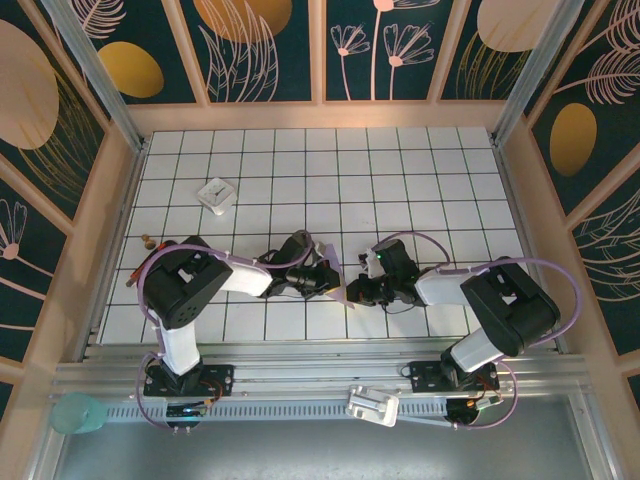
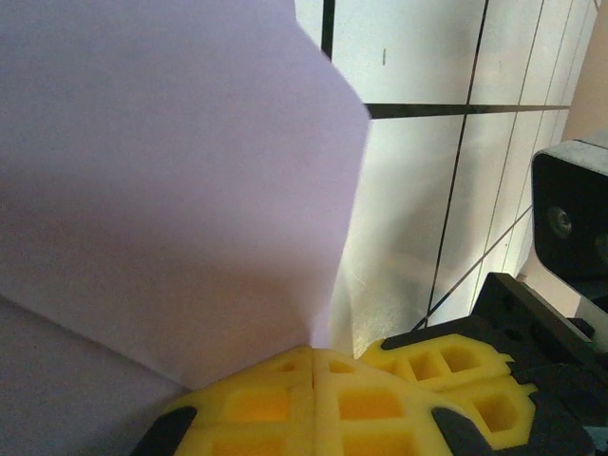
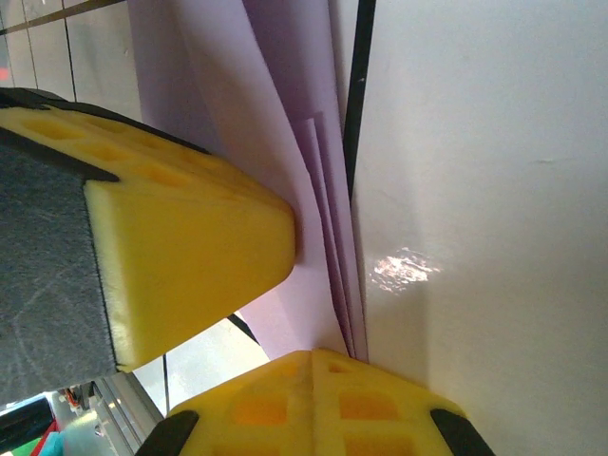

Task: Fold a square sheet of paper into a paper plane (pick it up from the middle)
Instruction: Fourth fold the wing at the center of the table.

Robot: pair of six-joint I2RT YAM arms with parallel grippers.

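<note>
The left tool (image 2: 313,380) is pinched tight: its two yellow fingertips meet along a thin seam, and the lavender paper (image 2: 171,190) rises straight out of that seam. From the left wrist, the paper spreads up and to the left as a broad, smooth face with an angled upper right edge. A second, darker layer shows at the lower left.

The right tool (image 3: 313,380) is also closed on the lavender paper, with its fingertips pressed together. From the right wrist, several thin layers of paper run into that seam like the edges of a fold. One yellow finger (image 3: 180,218) of the left tool presses against the same paper from the left. In the left wrist view, a yellow finger (image 2: 456,366) of the right tool sits just beside the left tool's own tips. Both tools therefore grip the paper close together, almost touching.

From above, the two tools meet tip to tip over the white tiled worktop (image 1: 400,170). Only a narrow lavender piece shows between them, so the paper's full outline cannot be made out there.

A small white block (image 1: 216,195) with a dark mark lies flat on the tiles. The gripped paper is to the right of that block and nearer the arm bases, well apart from it. A tiny brown thing (image 1: 148,241), too small to tell what it is, sits left of the block and a little nearer the bases. A teal cup (image 1: 78,412) stands off the tiles, left of the block and beside the metal rail. A pale bracket-like piece (image 1: 372,405) lies on the rail, right of the block.
</note>
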